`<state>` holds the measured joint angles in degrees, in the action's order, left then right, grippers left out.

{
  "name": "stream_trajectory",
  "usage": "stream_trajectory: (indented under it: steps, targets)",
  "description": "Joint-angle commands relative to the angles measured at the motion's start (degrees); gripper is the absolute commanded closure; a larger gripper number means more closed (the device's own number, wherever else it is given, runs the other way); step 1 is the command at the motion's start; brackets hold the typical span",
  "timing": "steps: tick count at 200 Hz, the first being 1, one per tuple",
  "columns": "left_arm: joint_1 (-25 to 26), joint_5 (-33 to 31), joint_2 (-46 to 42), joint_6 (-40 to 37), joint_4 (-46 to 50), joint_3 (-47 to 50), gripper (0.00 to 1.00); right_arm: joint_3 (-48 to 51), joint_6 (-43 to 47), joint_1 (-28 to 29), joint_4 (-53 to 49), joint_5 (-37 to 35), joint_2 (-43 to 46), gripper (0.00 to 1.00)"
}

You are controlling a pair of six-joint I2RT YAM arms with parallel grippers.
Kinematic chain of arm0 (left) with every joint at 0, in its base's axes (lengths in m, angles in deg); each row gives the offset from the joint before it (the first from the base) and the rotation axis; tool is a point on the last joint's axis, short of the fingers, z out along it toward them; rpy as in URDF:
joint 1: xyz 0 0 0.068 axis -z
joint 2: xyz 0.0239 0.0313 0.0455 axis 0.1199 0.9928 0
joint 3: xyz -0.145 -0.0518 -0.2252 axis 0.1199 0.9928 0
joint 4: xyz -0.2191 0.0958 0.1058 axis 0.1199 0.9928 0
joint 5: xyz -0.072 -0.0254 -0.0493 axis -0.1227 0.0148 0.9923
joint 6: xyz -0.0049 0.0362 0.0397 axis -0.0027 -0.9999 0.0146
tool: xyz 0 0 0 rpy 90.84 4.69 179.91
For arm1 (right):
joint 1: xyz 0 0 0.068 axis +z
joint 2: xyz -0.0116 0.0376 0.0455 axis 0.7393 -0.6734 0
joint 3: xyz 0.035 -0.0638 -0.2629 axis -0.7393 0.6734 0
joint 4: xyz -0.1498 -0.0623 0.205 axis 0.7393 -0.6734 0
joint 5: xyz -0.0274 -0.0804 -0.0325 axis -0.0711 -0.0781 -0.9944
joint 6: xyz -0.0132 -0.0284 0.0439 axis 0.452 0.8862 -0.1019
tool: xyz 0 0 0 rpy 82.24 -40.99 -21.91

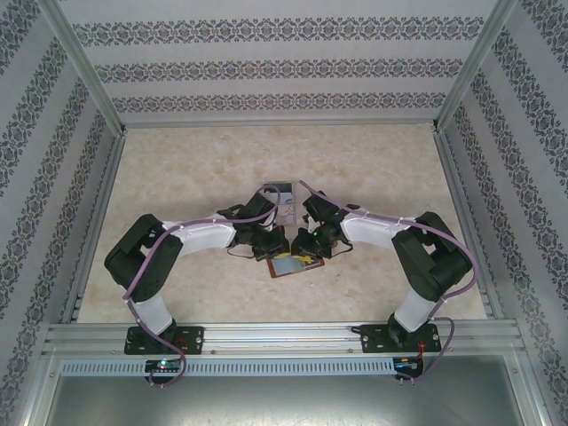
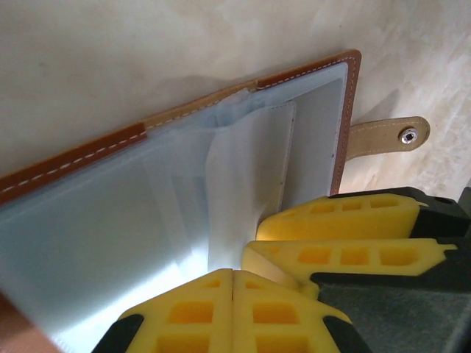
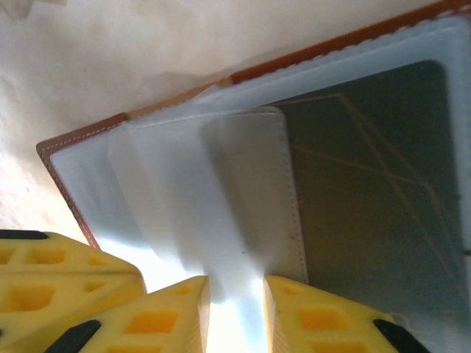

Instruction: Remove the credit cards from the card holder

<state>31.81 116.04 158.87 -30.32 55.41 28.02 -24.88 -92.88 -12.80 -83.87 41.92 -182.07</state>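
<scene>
Yellow fingers [image 3: 294, 316] of our right gripper [image 3: 237, 312] stand narrowly apart around a pale pocket flap of the open card holder [image 2: 243, 92] on the table [image 1: 177, 177], while our closed left gripper [image 2: 234, 309] pins it; we see a dark card in a clear pocket.
</scene>
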Motion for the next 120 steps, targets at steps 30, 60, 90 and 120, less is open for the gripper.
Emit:
stream_trajectory:
  steps: [30, 60, 90, 120]
  targets:
    - [0.88, 1.73, 3.11, 2.54, -4.57, 1.3, 0.99, 1.43, -1.2, -0.62, 1.76, 1.41, 1.5, 0.76]
    - [0.87, 0.26, 4.64, 1.58, -1.26, 1.56, 0.99, 1.52, -1.37, -0.68, 1.71, 1.34, 2.08, 0.76]
    - [0.87, -1.43, 5.35, 0.03, 1.79, 1.64, 0.99, 1.34, -0.97, -1.42, 0.53, 0.56, 3.89, 0.69]
    - [0.89, -1.38, 5.43, -0.02, 1.78, 2.44, 0.99, 0.99, 0.98, -3.28, -1.79, -1.33, 5.44, 0.65]
